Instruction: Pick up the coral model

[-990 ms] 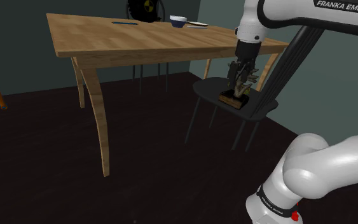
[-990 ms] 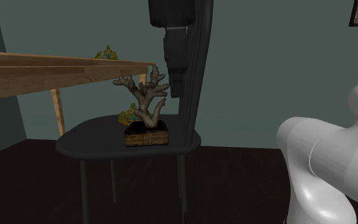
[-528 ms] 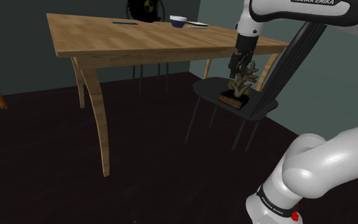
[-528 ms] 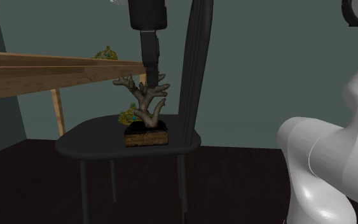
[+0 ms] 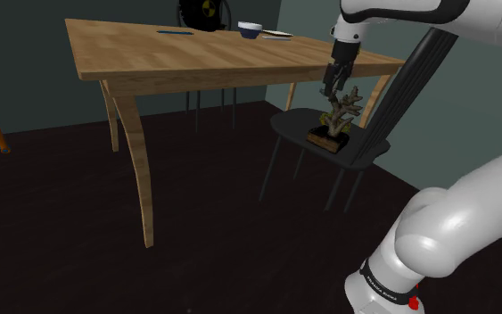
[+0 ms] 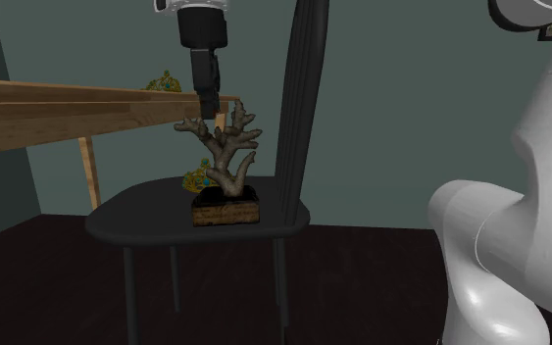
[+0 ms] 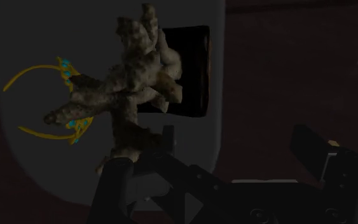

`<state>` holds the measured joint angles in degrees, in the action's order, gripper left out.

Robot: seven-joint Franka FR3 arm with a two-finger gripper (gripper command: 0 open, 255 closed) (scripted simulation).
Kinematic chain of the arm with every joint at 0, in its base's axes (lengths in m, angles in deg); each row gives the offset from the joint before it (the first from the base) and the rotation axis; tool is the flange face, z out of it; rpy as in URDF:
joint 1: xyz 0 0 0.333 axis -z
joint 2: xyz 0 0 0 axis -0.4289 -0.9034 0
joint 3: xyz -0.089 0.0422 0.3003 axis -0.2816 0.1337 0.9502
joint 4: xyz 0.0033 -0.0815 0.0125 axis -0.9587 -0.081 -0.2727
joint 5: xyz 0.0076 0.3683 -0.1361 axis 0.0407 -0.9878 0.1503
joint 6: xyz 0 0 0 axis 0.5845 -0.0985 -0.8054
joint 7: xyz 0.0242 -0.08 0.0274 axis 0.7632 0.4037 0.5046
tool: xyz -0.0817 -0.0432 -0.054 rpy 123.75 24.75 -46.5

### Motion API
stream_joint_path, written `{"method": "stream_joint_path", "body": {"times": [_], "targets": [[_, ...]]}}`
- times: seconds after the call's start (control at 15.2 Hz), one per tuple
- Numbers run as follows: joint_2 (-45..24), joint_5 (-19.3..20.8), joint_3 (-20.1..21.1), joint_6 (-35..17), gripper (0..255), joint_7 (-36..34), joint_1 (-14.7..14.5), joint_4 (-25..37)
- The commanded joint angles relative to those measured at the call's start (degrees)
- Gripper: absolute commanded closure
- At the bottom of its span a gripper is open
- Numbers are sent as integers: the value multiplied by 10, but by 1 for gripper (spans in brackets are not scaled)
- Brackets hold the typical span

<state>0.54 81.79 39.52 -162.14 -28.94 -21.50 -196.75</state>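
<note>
On black chair [image 5: 292, 127] seat, beside wooden table [image 5: 151, 58], coral model [image 5: 339, 116] [image 6: 223, 162] stands upright on its dark box base. Gripper [image 5: 333, 89] [image 6: 208, 106] hangs just above the upper branches, offset twd table side. Fingers are spread apart, clasping nothing. In wrist view, coral [image 7: 130, 95] sits ahead of gripper [image 7: 225, 156], nearer one finger, not betw them. Gold-turquoise ornament [image 6: 197, 180] lies by the base.

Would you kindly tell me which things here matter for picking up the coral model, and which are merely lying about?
For the job:
coral model on its dark base
gripper, open, by the top branches
black chair that the model stands on

Lying about:
gold circlet with teal stones, on the seat behind the model
wooden table
bowl
blue pen
</note>
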Motion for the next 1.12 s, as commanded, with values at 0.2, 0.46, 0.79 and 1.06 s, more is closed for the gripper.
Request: {"method": "stream_joint_path", "body": {"times": [0.2, 0.46, 0.79, 1.06], "targets": [[-113, -35, -54, 3, 0, 82, 10, 121], [-176, -65, -79, 4, 0, 127, 25, 183], [-164, -59, -77, -37, 0, 120, 24, 130], [-160, -57, -76, -50, 255, 117, 23, 114]]}}
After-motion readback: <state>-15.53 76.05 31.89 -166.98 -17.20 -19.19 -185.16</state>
